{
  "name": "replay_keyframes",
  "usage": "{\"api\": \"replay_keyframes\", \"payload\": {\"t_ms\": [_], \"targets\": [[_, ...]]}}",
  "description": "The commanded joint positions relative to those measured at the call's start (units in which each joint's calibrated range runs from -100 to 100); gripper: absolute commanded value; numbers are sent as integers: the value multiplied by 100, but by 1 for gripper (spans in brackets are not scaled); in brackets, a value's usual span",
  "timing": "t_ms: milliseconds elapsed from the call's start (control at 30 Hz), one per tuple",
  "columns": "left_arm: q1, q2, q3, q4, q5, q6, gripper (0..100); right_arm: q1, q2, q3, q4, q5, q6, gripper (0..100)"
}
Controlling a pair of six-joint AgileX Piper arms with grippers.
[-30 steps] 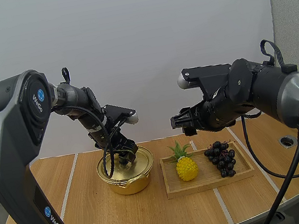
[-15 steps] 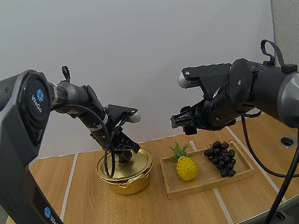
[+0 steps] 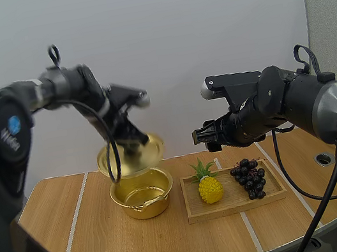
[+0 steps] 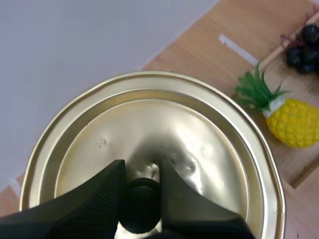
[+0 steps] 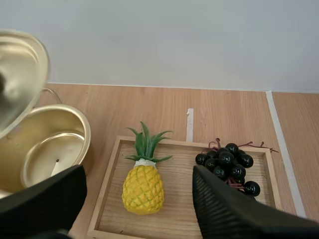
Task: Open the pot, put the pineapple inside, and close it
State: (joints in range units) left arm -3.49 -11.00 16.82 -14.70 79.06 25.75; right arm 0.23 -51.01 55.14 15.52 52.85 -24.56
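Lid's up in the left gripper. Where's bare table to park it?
Bare table lies left of the pot, and a wide strip runs in front of pot and wooden tray. Right of the pot is crowded: the tray with pineapple and grapes sits close by.

Wooden tray (image 3: 232,203) flat on table (image 3: 175,241); bunch of dark grapes (image 3: 248,179) lying inside, at right end

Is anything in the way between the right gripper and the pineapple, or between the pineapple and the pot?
Nothing visible blocks either. The open right gripper hovers above the pineapple on the tray, grapes beside it. The pot is open; the left gripper holds the lid just above it, so entry may be tight.
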Motion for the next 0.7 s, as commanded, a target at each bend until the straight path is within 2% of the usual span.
{"api": "replay_keyframes", "payload": {"t_ms": [0,300,533,667], "targets": [[2,-519,-548,34,104,-150,0,-17,-36,-46,47,-161,-36,100],[2,-1200,-2789,418,104,-765,0,3,-25,-51,554,-199,-45,100],[2,-1270,-4275,429,-136,-1032,0,280,43,-62,565,-199,-268,100],[2,-1270,-4816,429,-331,-1032,0,475,477,-177,565,-56,-268,100]]}}
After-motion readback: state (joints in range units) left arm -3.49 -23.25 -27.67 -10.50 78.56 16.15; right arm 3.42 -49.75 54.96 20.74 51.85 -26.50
